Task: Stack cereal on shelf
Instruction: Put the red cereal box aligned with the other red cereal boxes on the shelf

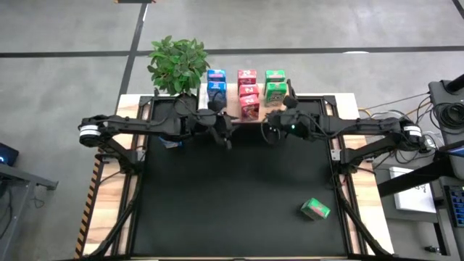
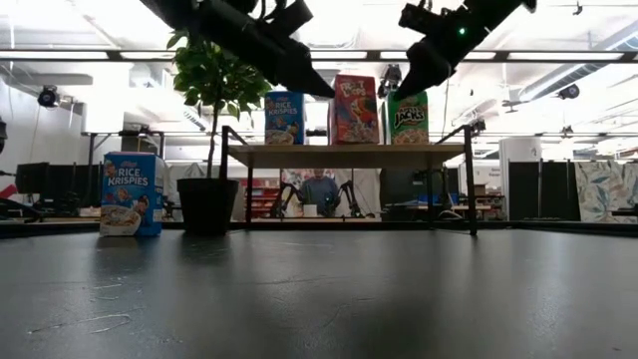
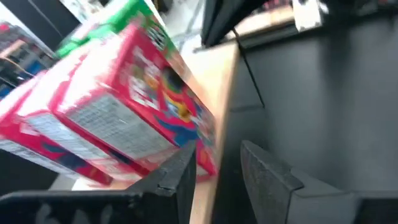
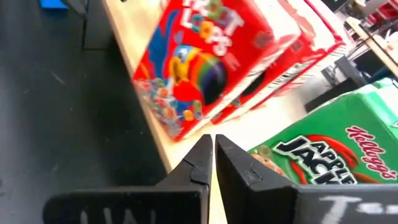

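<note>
**Cartons lined up on the shelf, two left on the worktop**

The shelf (image 1: 233, 109) stands at the middle of the worktop's far edge, a pale wood board on thin dark legs. On it the cereal sits in three colour rows running away from the front: blue cartons (image 1: 216, 82) toward the left, red-pink cartons (image 1: 248, 93) in the middle, green cartons (image 1: 274, 85) toward the right. From table height one carton of each colour faces forward, upright on the board: blue (image 2: 284, 118), red-pink (image 2: 355, 110), green (image 2: 407, 118).

A lone green carton (image 1: 315, 210) lies on its side on the black mat, near the worktop's front right corner, well apart from the shelf. A further blue carton (image 2: 132, 193) stands upright on the worktop toward the far left corner, beside a potted plant (image 1: 177, 64) that sits just left of the shelf.

The left claw (image 1: 223, 135) hangs just in front of the shelf's left half, holding nothing; its fingers (image 3: 267, 180) stand a little apart. The right claw (image 1: 272, 129) hovers just in front of the shelf's right half, its fingers (image 4: 239, 168) pressed nearly together with nothing between them, close to the front red-pink and green cartons.

Beyond the worktop, under the shelf board, a person (image 2: 319, 189) sits in the room behind.
</note>
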`<state>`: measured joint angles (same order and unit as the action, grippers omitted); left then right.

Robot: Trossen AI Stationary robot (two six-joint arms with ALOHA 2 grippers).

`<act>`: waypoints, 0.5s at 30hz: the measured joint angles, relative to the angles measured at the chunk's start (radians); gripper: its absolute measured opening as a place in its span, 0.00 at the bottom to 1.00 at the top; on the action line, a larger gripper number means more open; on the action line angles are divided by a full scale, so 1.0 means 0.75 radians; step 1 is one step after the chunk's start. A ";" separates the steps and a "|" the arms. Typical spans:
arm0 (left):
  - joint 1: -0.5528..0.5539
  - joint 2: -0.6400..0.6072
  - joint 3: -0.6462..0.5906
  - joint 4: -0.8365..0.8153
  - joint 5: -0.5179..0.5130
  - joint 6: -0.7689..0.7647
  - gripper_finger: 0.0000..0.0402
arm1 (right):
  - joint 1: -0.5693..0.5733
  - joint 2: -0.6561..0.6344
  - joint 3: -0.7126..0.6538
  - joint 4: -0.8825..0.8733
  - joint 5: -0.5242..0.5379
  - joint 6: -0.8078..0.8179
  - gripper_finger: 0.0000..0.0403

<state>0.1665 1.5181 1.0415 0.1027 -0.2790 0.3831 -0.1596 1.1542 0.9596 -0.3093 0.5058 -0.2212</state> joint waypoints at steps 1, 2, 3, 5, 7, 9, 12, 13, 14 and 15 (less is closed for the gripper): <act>0.008 0.000 -0.011 0.038 0.000 -0.002 0.27 | -0.022 0.000 0.000 0.006 -0.017 -0.004 0.02; 0.016 0.000 -0.024 0.071 0.000 -0.007 0.26 | -0.041 0.000 0.000 0.012 -0.022 -0.010 0.02; 0.026 0.000 -0.035 0.093 0.000 -0.011 0.25 | -0.060 0.000 0.000 0.017 -0.022 -0.016 0.02; 0.041 0.000 -0.057 0.125 0.000 -0.015 0.24 | -0.092 0.001 0.000 0.045 -0.023 -0.038 0.02; 0.055 0.000 -0.065 0.135 0.000 -0.025 0.23 | -0.117 0.001 0.000 0.079 -0.025 -0.054 0.02; 0.066 0.009 -0.066 0.151 0.000 -0.041 0.22 | -0.136 0.001 0.000 0.106 -0.064 -0.066 0.02; 0.076 0.040 -0.066 0.186 0.000 -0.044 0.21 | -0.160 0.001 -0.001 0.157 -0.152 -0.070 0.02; 0.076 0.052 -0.063 0.191 0.000 -0.036 0.21 | -0.167 0.001 -0.003 0.182 -0.169 -0.070 0.02; 0.079 0.060 -0.063 0.190 0.000 -0.033 0.21 | -0.173 0.001 -0.007 0.202 -0.179 -0.070 0.02; 0.083 0.066 -0.063 0.189 0.000 -0.034 0.21 | -0.175 0.001 -0.014 0.225 -0.185 -0.070 0.02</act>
<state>0.2286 1.5679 0.9944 0.2446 -0.2790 0.3579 -0.2911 1.1549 0.9495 -0.1407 0.3670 -0.2735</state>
